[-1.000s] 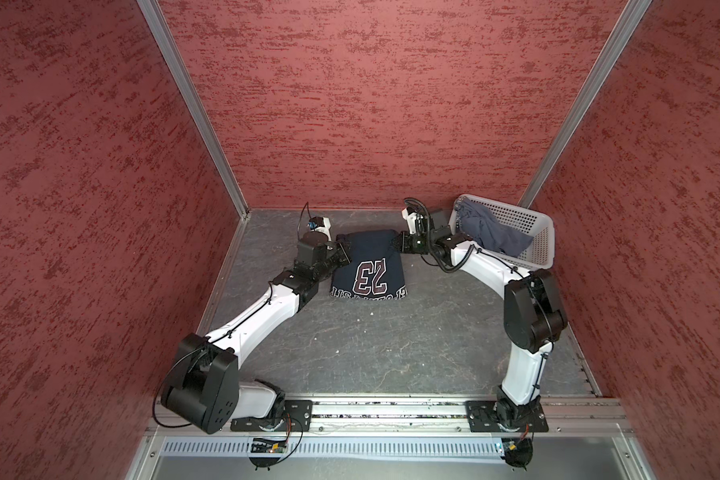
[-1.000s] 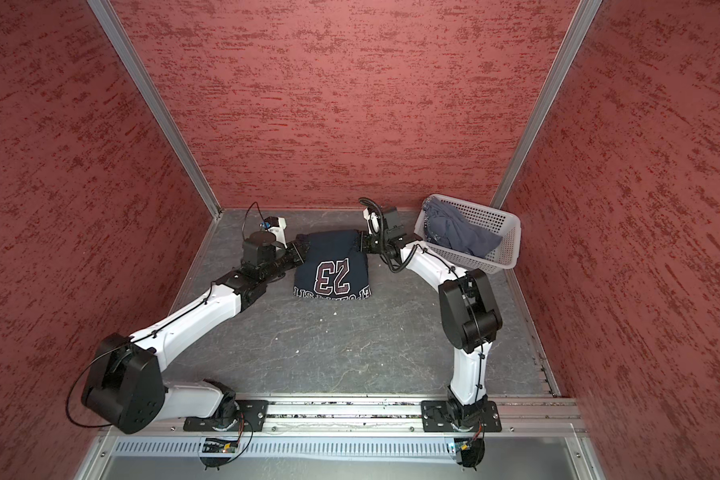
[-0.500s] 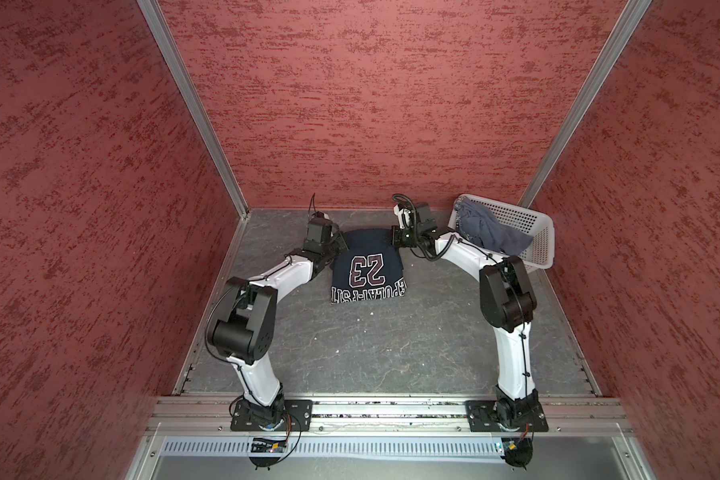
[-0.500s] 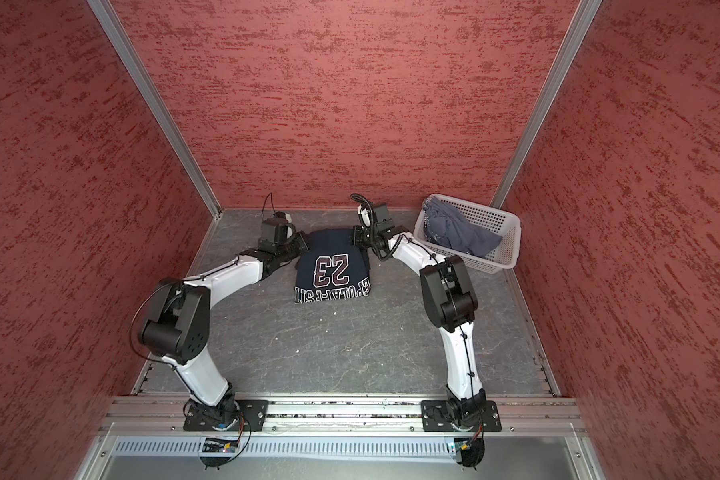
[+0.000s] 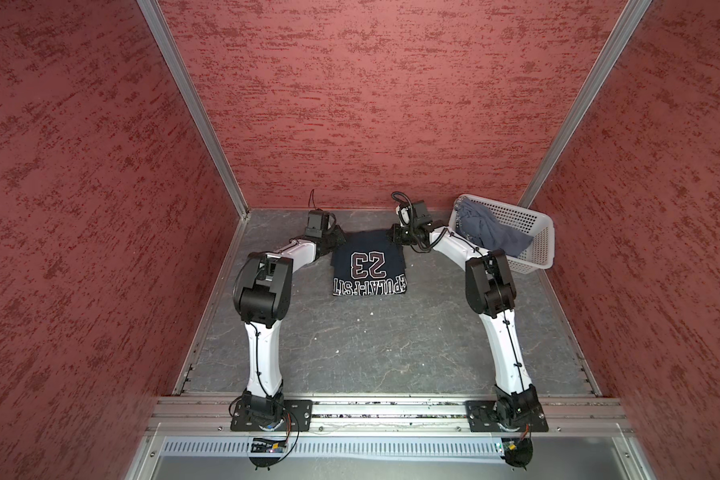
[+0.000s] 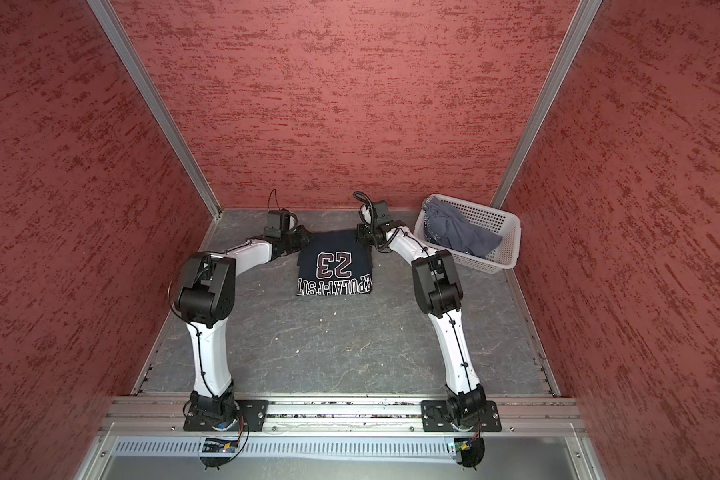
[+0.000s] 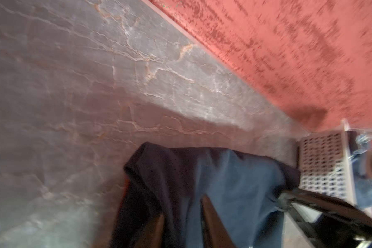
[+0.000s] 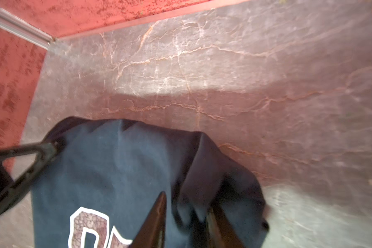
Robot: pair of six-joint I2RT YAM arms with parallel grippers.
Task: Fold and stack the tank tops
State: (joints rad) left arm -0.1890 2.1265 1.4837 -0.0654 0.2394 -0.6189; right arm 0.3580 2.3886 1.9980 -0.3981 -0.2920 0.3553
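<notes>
Navy tank top (image 5: 368, 266) looks folded; grey tank top (image 5: 489, 232) pending.
Your left tool (image 7: 183, 207) and right tool (image 8: 187, 201) flank the navy, part open, empty; the grey lies in the basket (image 5: 543, 245) beside the right.

Tank tops counted: two, one navy tank top (image 5: 368, 266) and one blue-grey tank top (image 5: 489, 235). Baskets: one white basket (image 5: 541, 253). Robot arms: two, left arm (image 5: 262, 286) and right arm (image 5: 491, 286), carrying two grippers, left gripper (image 7: 182, 206) and right gripper (image 8: 187, 201).
</notes>
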